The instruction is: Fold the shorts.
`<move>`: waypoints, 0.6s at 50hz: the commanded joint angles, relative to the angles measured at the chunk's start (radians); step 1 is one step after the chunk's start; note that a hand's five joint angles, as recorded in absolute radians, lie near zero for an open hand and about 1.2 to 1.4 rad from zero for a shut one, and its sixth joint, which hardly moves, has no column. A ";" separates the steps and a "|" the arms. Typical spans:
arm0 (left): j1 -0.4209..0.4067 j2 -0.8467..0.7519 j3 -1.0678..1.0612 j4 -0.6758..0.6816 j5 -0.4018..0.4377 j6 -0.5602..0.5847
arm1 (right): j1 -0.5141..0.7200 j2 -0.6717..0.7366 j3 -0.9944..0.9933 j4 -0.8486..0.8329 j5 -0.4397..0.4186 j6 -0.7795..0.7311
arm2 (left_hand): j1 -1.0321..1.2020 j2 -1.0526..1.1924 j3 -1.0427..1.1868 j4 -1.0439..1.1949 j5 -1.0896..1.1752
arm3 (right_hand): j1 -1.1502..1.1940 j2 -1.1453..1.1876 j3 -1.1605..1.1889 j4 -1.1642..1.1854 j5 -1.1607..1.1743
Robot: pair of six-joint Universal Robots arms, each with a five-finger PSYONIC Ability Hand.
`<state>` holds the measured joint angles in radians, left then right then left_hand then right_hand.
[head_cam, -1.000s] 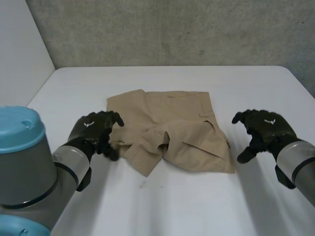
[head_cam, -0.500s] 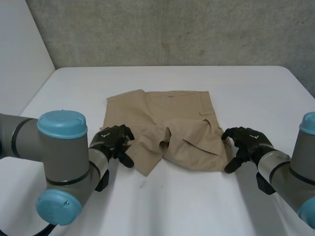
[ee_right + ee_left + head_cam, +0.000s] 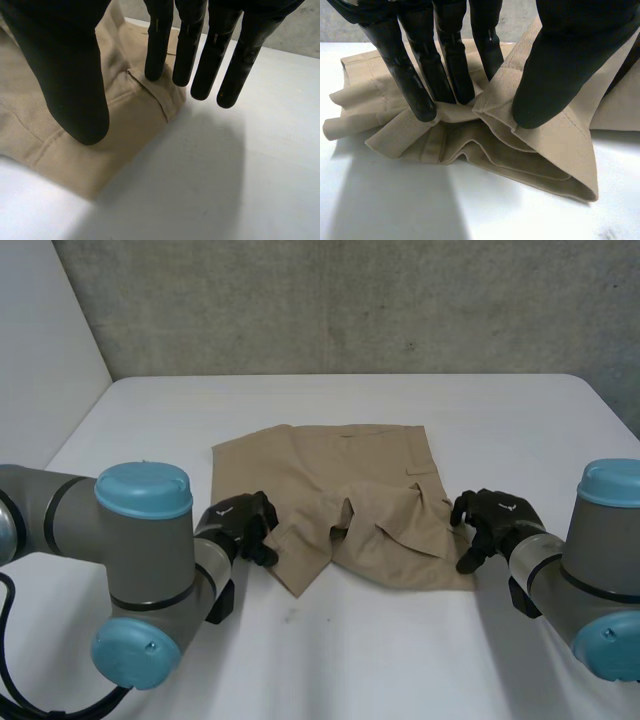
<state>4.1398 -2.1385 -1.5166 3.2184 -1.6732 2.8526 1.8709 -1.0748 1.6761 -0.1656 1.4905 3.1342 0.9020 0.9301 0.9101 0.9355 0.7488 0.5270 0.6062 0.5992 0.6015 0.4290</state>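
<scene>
Both hands moved in onto the rumpled tan shorts mid-frame: left hand pinches a bunched leg hem, right hand keeps fingers straight, gripping nothing.

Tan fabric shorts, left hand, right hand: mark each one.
tan fabric shorts [image 3: 340, 455], head view, flat panel near the far edge.
left hand [image 3: 238, 518], head view, back of the hand.
right hand [image 3: 497, 510], head view, back of the hand.

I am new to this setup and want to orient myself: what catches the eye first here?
Beige shorts lie rumpled in the middle of the white table. The left hand pinches a fold at one leg hem, and the right hand is open over the opposite edge.
</scene>
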 commanded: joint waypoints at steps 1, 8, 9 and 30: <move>-0.007 0.002 -0.001 0.005 -0.002 0.008 | 0.021 -0.002 -0.001 -0.002 -0.003 0.001 | 0.476 0.448 0.468 0.443 0.455 | 0.104 0.025 0.032 0.030 0.027; -0.006 0.052 0.001 0.003 -0.002 0.016 | 0.039 0.006 -0.007 0.001 -0.001 0.001 | 0.494 0.466 0.486 0.461 0.473 | -0.051 -0.130 -0.123 -0.126 -0.128; -0.006 0.061 0.001 0.001 -0.002 0.016 | 0.040 0.006 -0.007 0.003 0.001 0.001 | 0.494 0.466 0.486 0.461 0.473 | -0.066 -0.145 -0.138 -0.141 -0.143; 0.066 0.160 -0.008 0.001 0.000 0.133 | 0.077 -0.033 0.051 -0.021 0.007 -0.063 | 0.494 0.466 0.486 0.461 0.473 | -0.084 -0.163 -0.156 -0.158 -0.160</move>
<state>4.1909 -1.9759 -1.5227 3.2189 -1.6723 2.9318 1.9297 -1.1204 1.7229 -0.1745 1.4960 3.1104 1.0977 1.1853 1.1766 1.1984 0.9864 0.3738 0.4273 0.4195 0.4070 0.2411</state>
